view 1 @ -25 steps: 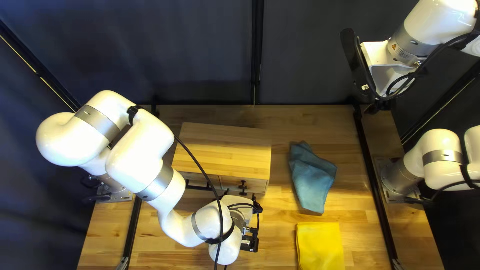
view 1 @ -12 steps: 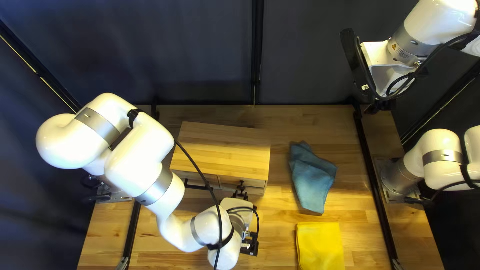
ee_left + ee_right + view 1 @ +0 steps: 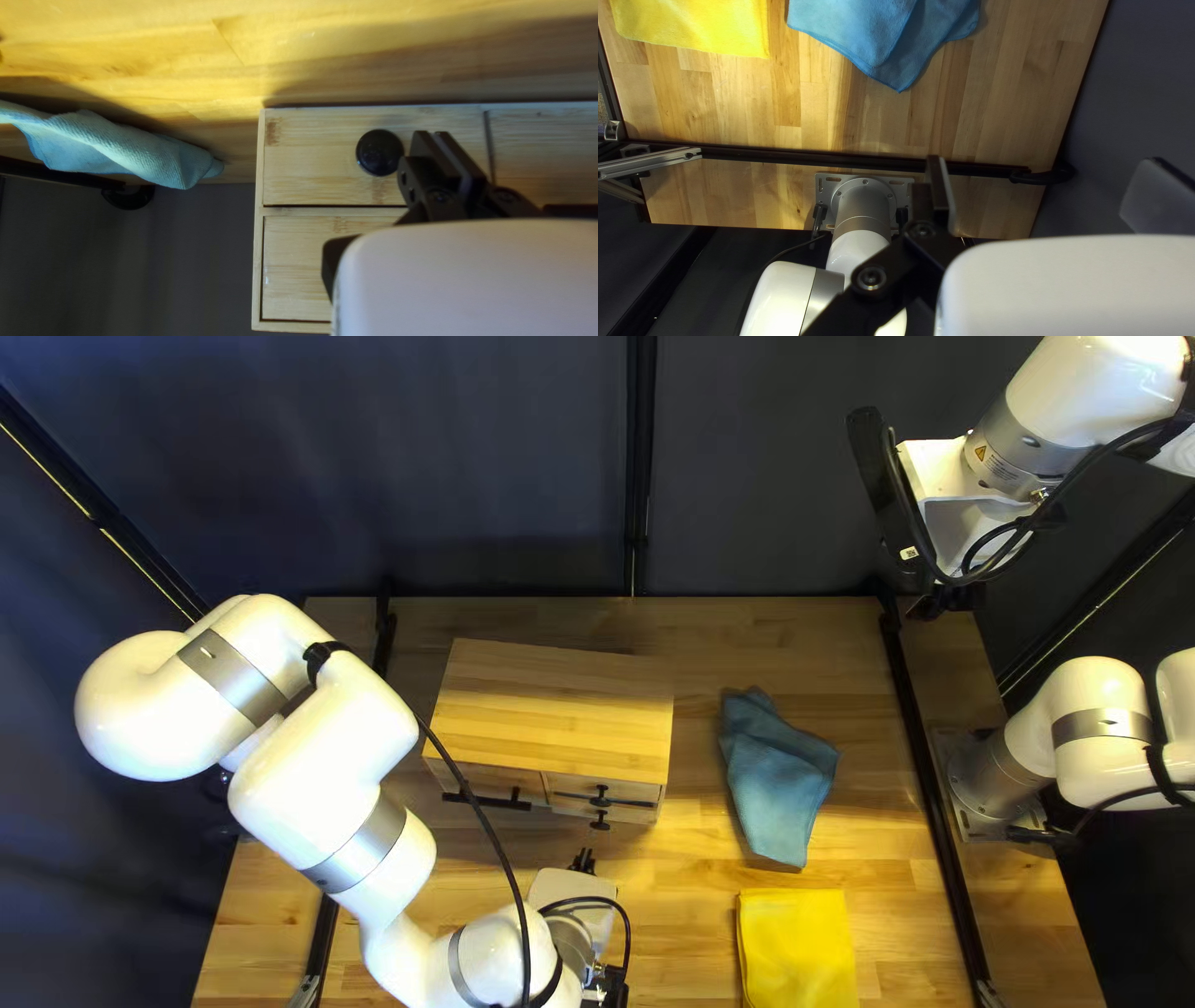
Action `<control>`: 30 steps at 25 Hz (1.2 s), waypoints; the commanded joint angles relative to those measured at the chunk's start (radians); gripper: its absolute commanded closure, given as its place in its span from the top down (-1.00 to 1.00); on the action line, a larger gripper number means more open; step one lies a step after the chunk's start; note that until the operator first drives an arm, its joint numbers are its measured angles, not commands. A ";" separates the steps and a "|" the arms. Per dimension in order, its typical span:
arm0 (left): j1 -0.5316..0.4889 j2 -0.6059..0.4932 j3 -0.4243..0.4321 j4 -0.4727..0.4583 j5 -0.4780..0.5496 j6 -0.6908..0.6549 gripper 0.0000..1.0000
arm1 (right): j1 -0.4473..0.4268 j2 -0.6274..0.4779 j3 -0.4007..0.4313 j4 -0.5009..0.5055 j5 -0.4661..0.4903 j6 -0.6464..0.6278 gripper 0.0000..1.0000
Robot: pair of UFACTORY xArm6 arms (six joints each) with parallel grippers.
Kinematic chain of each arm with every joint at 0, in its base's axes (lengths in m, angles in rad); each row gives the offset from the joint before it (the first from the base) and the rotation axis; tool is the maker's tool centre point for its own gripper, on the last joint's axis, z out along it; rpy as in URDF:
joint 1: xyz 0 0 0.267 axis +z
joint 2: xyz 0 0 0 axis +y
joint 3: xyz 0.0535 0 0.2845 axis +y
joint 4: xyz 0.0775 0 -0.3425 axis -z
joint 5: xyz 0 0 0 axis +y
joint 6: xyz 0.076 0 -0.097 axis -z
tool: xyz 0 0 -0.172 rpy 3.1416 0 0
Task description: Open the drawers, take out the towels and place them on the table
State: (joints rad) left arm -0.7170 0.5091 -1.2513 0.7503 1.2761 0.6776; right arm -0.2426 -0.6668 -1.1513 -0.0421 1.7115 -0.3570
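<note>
Wood table (image 3: 840, 635): drawer chest (image 3: 560, 709) looks shut, knob (image 3: 379, 152) just ahead of L gripper (image 3: 584, 859), opening can't tell. R gripper (image 3: 939, 183) wide open, empty, parked high, prob. clearing L's reach; blue towel (image 3: 775, 775), yellow towel (image 3: 796, 947) lie ahead of it.

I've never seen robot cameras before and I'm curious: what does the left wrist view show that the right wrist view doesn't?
Only the left wrist view shows the wooden drawer chest, with three drawer fronts and a round black knob. Only the right wrist view shows the yellow towel and the right arm's base. Both show the blue towel lying on the wooden table.
</note>
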 commanded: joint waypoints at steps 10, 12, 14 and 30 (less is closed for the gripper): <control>0.066 -0.060 0.071 0.048 -0.055 0.019 1.00 | 0.000 0.000 0.000 0.000 0.000 0.000 1.00; 0.070 -0.058 0.074 0.059 -0.060 0.017 1.00 | 0.000 0.000 0.000 0.000 0.000 0.000 1.00; 0.075 -0.050 0.073 0.073 -0.066 0.015 1.00 | 0.000 0.000 0.000 0.000 0.000 0.000 1.00; 0.099 0.000 0.050 0.111 -0.089 0.013 1.00 | 0.000 0.000 0.000 0.000 0.000 0.000 1.00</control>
State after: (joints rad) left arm -0.6211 0.5056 -1.2002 0.8586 1.1889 0.6911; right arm -0.2426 -0.6668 -1.1513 -0.0421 1.7115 -0.3570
